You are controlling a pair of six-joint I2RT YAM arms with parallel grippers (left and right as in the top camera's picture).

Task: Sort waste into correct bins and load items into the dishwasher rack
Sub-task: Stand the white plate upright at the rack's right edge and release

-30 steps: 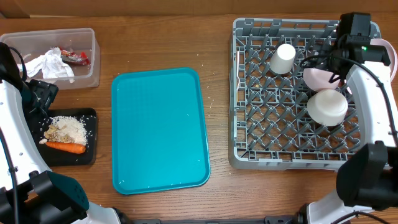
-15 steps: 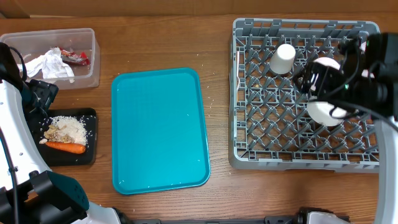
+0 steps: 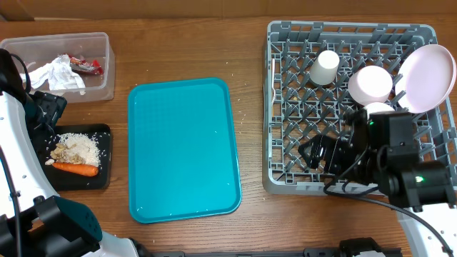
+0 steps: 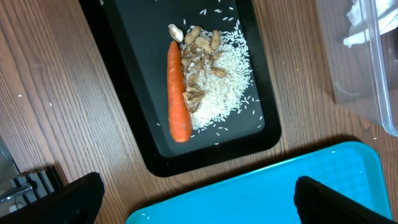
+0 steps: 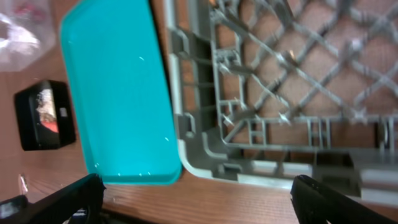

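Grey rack (image 3: 271, 114) under right gripper (image 5: 198, 183); jaws spread wide, nothing held, only the rack's near corner rim and a strip of table (image 5: 186, 202) between them. Left of those jaws, teal tray (image 5: 118, 93), long edge running just beside the rack wall, narrow band of wood between, not touching. Farther left, black tray (image 5: 46, 115), small and blurred. Ahead of the jaws, open lattice floor with upright pegs. Beyond, toward the rack's far side: cup (image 3: 328, 67), bowl (image 3: 370, 83) near it, plate (image 3: 427, 77) tilted at the far right corner and overhanging the rim; second bowl (image 3: 378, 108) half hidden by the arm (image 3: 400, 157).

Left gripper (image 4: 198, 183) also wide open, gripping nothing, hovering above the black tray's rim. Just ahead of these jaws, the black tray, near corner close to the teal rim, thin gap of wood between. On it: carrot (image 4: 178, 93) lying lengthwise, rice (image 4: 224, 87) against the carrot's right flank, brown scraps (image 4: 200, 53) on the rice. Tray's left edge bare. Ahead and right of the jaws, tub (image 4: 367, 62), wall apart from the black tray; inside, napkin (image 3: 57, 73) and wrapper (image 3: 87, 66), touching. Left of the jaws, open wood.
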